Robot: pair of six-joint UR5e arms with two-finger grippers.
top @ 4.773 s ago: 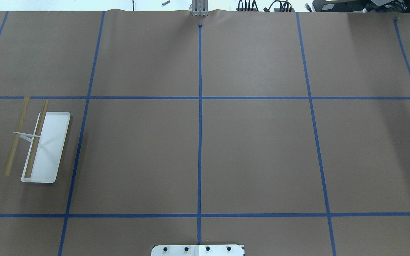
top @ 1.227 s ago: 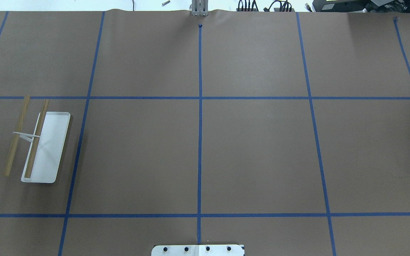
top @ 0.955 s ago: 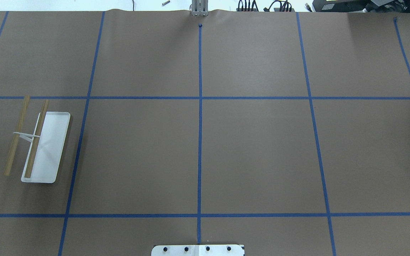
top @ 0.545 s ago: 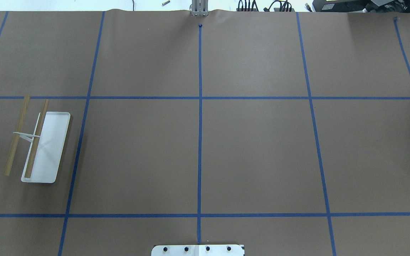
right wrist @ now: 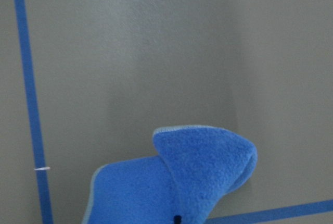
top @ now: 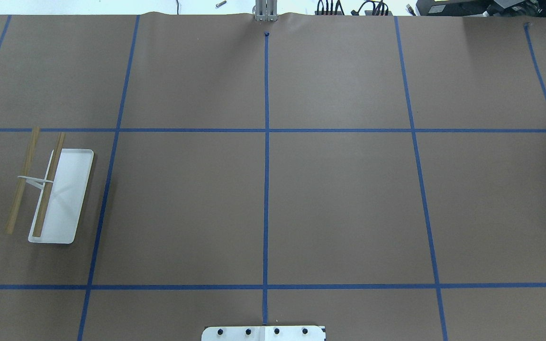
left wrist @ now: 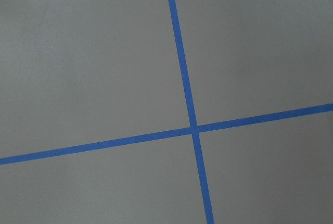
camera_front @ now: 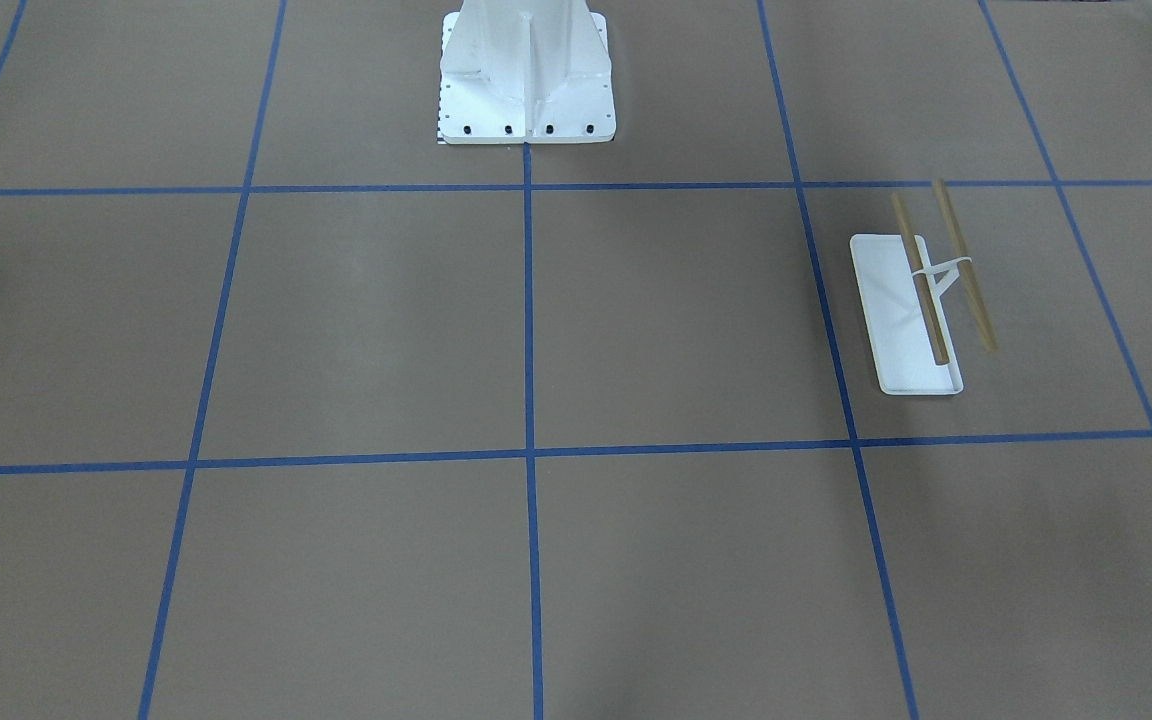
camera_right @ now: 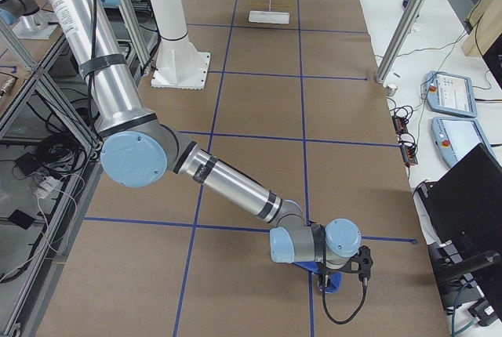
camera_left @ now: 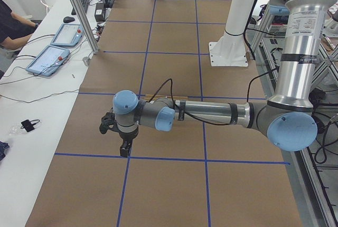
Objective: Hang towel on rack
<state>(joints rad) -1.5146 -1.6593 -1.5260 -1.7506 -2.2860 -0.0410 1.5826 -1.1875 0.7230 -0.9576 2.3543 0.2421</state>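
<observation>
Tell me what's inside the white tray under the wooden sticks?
The visible floor of the rack's tray is bare white; only its thin upright rises from it. One wooden rod crosses above, hiding a narrow strip.

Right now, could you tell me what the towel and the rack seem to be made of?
Towel: probably soft fleece, by its fuzzy matte blue nap. Rack: rods look like matte tan wood; base seems smooth white plastic or painted metal.

Robotics laboratory. Evidence: counter (top: 339, 199) papered brown, gridded in blue tape (top: 267, 189); white bolted pedestal (camera_front: 526, 70); silver-and-blue industrial arm (camera_right: 107, 70); teach pendants (camera_left: 47, 60) on white side counter (camera_left: 31, 97); aluminium frame post (camera_left: 80, 13); person (camera_left: 11, 26) seated alongside.
</observation>
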